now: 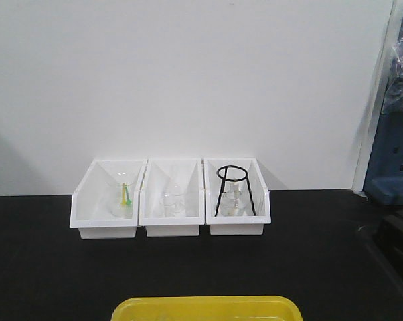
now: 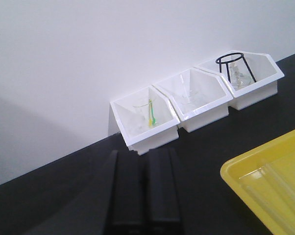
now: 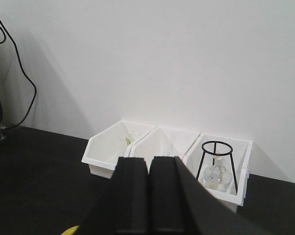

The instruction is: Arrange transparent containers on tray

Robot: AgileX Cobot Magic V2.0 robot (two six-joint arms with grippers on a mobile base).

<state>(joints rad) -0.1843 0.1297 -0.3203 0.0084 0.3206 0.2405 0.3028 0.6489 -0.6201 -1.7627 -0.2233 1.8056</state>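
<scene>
The tray [image 2: 235, 172] sits at the counter's near edge with faint tubes [image 2: 272, 188] inside, so I should part both empty pinched-together claws [image 2: 143, 196] [image 3: 148, 196] before reaching.

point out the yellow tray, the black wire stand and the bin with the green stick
shallow yellow plastic tray [image 2: 235, 172], left wrist view, near rim corner
black wire ring stand [image 1: 232, 172], front view, top ring's front edge
left white plastic bin holding a green stick [image 1: 88, 194], front view, left wall

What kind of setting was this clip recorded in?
Probably a chemistry-lab mock-up on a black benchtop against a white wall: three white plastic bins hold clear glassware, one has a black wire tripod stand, and a yellow plastic tray sits in front.
</scene>
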